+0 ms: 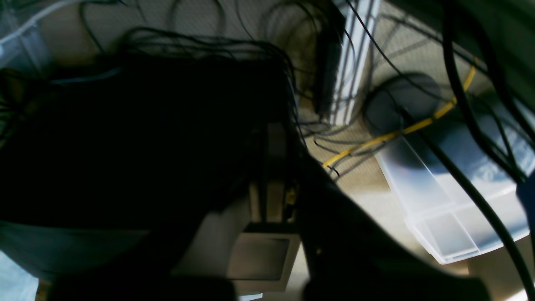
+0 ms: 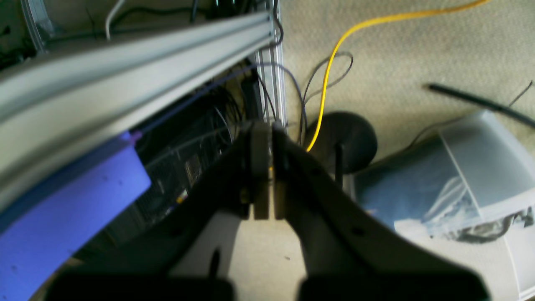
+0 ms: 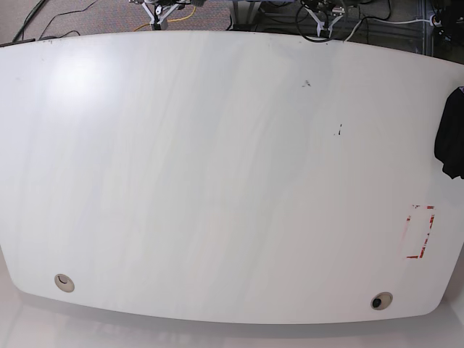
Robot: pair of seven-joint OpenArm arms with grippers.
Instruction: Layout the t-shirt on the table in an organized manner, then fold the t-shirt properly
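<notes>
L wrist: your left gripper (image 1: 273,167) is closed on nothing, parked off the table, aimed at floor cables.
R wrist: right gripper (image 2: 264,167), same, pads together, empty.
Base: the t-shirt (image 3: 451,134) is bunched at the table (image 3: 217,167) right edge w/ arms clear, so nothing's laid out yet.

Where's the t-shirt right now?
In the base view, the t-shirt is bunched at the far right edge of the table, partly cut off by the frame, above the red tape rectangle.
</notes>
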